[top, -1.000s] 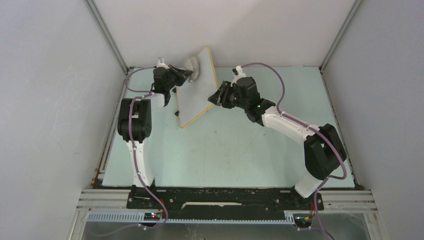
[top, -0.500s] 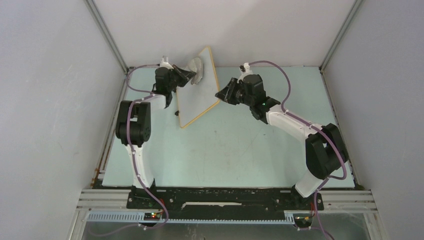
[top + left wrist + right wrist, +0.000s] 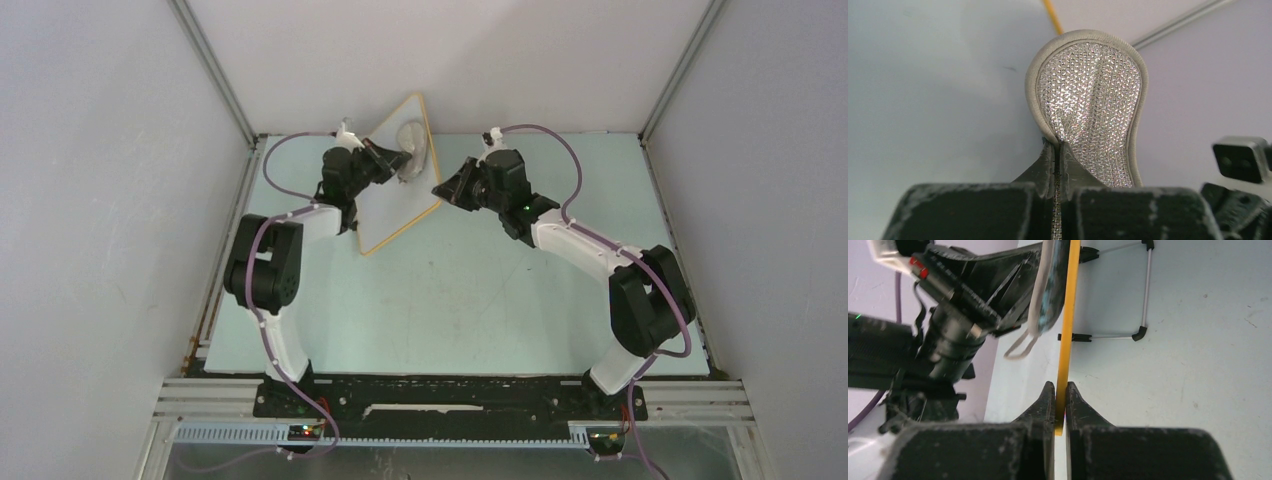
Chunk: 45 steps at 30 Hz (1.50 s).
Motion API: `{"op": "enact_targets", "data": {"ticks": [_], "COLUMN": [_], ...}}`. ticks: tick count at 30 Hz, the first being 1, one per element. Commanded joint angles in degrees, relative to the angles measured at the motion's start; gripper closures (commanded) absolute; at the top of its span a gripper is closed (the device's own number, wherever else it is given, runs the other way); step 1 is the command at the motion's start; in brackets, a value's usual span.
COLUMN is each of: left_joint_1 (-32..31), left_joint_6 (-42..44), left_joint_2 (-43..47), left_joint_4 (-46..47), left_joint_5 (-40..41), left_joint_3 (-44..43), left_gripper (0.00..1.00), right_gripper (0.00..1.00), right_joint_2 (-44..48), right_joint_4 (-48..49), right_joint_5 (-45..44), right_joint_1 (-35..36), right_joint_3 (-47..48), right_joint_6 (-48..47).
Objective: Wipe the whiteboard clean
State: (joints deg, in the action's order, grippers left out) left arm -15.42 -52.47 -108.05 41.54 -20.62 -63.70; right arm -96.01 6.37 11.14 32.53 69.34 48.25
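The whiteboard [image 3: 395,195] stands tilted at the back of the table, white with a tan-orange frame. My left gripper [image 3: 385,160] is shut on the grey oval cloth pad [image 3: 411,162] and presses it against the board's upper face; the pad fills the left wrist view [image 3: 1088,105], with the white board face [image 3: 938,90] behind it. My right gripper [image 3: 443,190] is shut on the board's right edge; the right wrist view shows the orange frame [image 3: 1068,320] pinched between the fingers [image 3: 1045,400]. No writing shows on the board.
The board's wire stand with black feet [image 3: 1143,295] rests on the pale green table [image 3: 470,290] behind it. Grey enclosure walls and metal corner posts [image 3: 215,70] stand close behind the board.
My left gripper has carried the pad rightward and slightly down across the board's upper part. My right gripper closed on the board's right edge and the board shifted slightly.
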Motion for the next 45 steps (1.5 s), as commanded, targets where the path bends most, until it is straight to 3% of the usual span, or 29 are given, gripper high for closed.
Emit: {"op": "enact_targets", "data": {"ticks": [1, 5, 12, 16, 20, 27, 31, 36, 39, 45], "left_joint_1": [-9.3, -9.8, -9.3, -3.6, 0.2, -3.7, -6.9, -10.2, -9.5, -3.5], "left_joint_6": [2.3, 1.2, -5.7, -8.3, -8.3, -2.6, 1.5, 9.1, 8.1, 3.6], "left_joint_2": [3.2, 3.7, 2.6, 3.3, 0.8, 3.4, 7.5, 8.6, 4.9, 1.2], "left_joint_4": [-2.1, -1.6, 8.2, 7.1, 6.4, 4.9, 12.2, 6.4, 3.2, -6.4], "left_joint_5": [-6.5, -7.5, -7.0, -2.7, -4.0, -4.4, -9.1, -9.8, -9.5, -0.6], "left_joint_3": [3.8, 5.0, 13.8, 18.0, 18.0, 15.6, 16.1, 12.9, 8.8, 6.5], "left_gripper": [1.00, 1.00, 1.00, 1.00, 1.00, 1.00, 1.00, 1.00, 1.00, 1.00], "right_gripper": [1.00, 1.00, 1.00, 1.00, 1.00, 1.00, 1.00, 1.00, 1.00, 1.00], "right_joint_2": [-0.5, 0.2, -0.5, -0.3, -0.1, -0.3, 0.1, 0.7, 0.9, 1.4], "right_joint_4": [4.6, 4.8, 6.4, 5.8, 5.8, 5.8, 5.1, 5.1, 5.2, 4.7], "right_joint_5": [0.1, 0.7, 1.5, 1.5, 1.1, 1.2, 1.2, 1.2, 1.2, 0.8], "right_joint_1": [2.3, 2.3, 2.6, 3.0, 3.4, 3.7, 3.9, 4.2, 4.3, 4.5], "right_joint_3": [2.1, 2.1, 2.6, 3.2, 3.2, 3.2, 3.2, 3.2, 3.2, 3.2], "right_joint_6": [-3.5, -3.1, -1.9, -1.9, -2.0, -1.5, -1.7, -1.8, -1.7, -1.9]}}
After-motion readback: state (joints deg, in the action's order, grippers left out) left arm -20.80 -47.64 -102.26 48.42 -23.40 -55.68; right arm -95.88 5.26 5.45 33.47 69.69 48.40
